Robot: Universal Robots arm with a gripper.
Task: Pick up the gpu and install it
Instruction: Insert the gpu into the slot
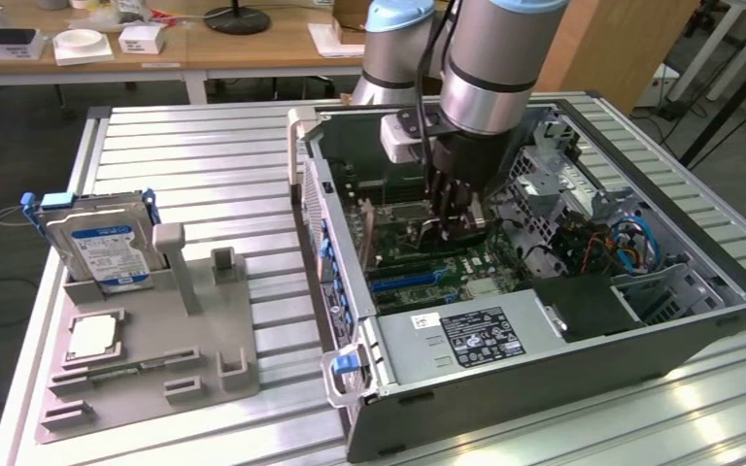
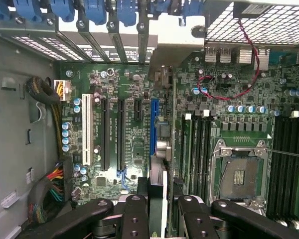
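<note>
The open PC case (image 1: 684, 335) lies on its side on the slatted desk (image 1: 191, 165), center-right in the exterior view. Inside it are the green motherboard (image 2: 134, 149), a PSU (image 1: 477, 335) w/ a black label at the near end, and blue and red cables (image 1: 626, 243) by the drive cage toward the exterior view's right. The CPU socket (image 2: 237, 177) on the board is open and bare, w/ black memory slots (image 2: 197, 149) next to it. At the exterior view's left, a grey holder tray (image 1: 152, 388) carries the blue-labelled hard drive (image 1: 104, 248) upright in its slot, a silver CPU chip (image 1: 94, 335) lying flat, and a small green memory stick (image 1: 133, 370) lying near the tray's lower edge. The arm reaches down into the middle of the case. The gripper (image 1: 457, 225) is narrowed most of the way, w/ both black fingers (image 2: 134, 214) clamped on the gpu (image 2: 159, 174). The gpu is seen edge-on, standing upright along the long blue slot (image 2: 153, 124), w/ its metal bracket end (image 2: 162, 77) toward the case's rear wall. Whether it is fully seated in the slot can't be told.
</note>
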